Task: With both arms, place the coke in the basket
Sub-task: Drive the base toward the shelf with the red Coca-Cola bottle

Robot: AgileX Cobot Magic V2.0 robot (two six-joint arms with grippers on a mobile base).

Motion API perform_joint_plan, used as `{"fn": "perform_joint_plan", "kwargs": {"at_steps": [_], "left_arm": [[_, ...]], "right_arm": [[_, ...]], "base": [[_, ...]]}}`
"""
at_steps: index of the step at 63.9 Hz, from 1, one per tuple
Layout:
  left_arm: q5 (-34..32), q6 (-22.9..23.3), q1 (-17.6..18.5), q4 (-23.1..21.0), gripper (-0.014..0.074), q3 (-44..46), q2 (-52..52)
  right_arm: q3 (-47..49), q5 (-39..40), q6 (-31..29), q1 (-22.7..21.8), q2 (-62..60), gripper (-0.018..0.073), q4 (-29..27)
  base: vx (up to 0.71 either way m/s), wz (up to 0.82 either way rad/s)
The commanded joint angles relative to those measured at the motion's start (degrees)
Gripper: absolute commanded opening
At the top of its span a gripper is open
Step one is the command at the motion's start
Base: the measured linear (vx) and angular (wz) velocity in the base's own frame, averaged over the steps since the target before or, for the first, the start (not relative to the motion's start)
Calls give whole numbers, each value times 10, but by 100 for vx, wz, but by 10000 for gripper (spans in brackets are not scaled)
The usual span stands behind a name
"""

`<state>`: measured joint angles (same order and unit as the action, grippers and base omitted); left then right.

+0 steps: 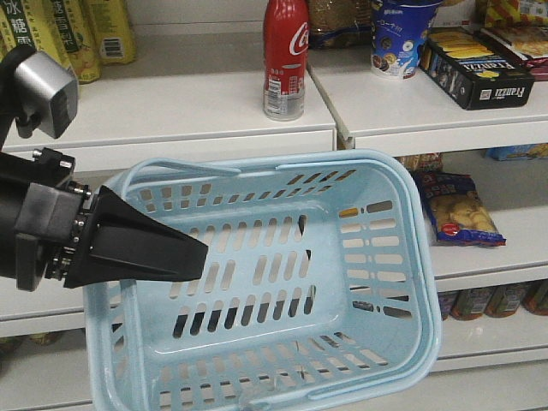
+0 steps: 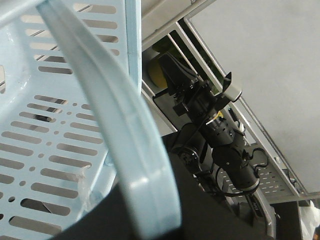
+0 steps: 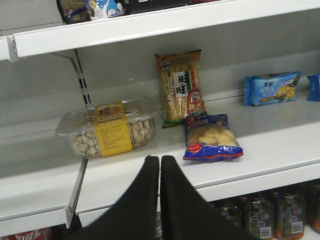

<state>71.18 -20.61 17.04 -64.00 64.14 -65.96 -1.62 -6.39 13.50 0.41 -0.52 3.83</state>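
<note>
We see the pale blue plastic basket (image 1: 334, 342) hanging tilted in front of white store shelves, its slotted walls and floor turned toward the front camera. The left end effector (image 1: 204, 254), a flat black wedge, lies across the basket's left rim. In the left wrist view the basket's smooth, rounded handle runs down between black surfaces on either side, so we read the fingers as clamped on that handle. A silver-grey boxy module (image 1: 44, 90) sits above the left arm.

The coke (image 1: 285, 60) stands upright on the upper shelf (image 1: 188, 94), above and beyond the basket's far rim and well apart from both arms. Its glossy red wrap label with white script faces us. To its right stand a blue printed cup (image 1: 401, 38) and a black carton (image 1: 475, 68).

The right end effector (image 3: 160, 161) shows as two matte black tapered fingers pressed together with only a thin seam between them, holding nothing and pointing at a lower shelf (image 3: 270, 150). On that shelf lie a crinkled blue snack bag (image 3: 211, 137) and a clear plastic tub (image 3: 107, 127) with a yellow label. A tall yellow packet (image 3: 180, 85) leans against the back panel.
</note>
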Motion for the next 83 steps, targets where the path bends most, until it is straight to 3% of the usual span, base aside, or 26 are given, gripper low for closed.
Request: {"fn": "perform_joint_plan", "kwargs": {"at_steps": [1, 83], "left_arm": [[2, -1, 3, -57, -8, 15, 14], [1, -1, 3, -57, -8, 15, 14]], "right_arm": [[-9, 44, -1, -2, -10, -5, 3], [-9, 44, -1, -2, -10, -5, 3]], "base": [[4, 14], [3, 7]]}}
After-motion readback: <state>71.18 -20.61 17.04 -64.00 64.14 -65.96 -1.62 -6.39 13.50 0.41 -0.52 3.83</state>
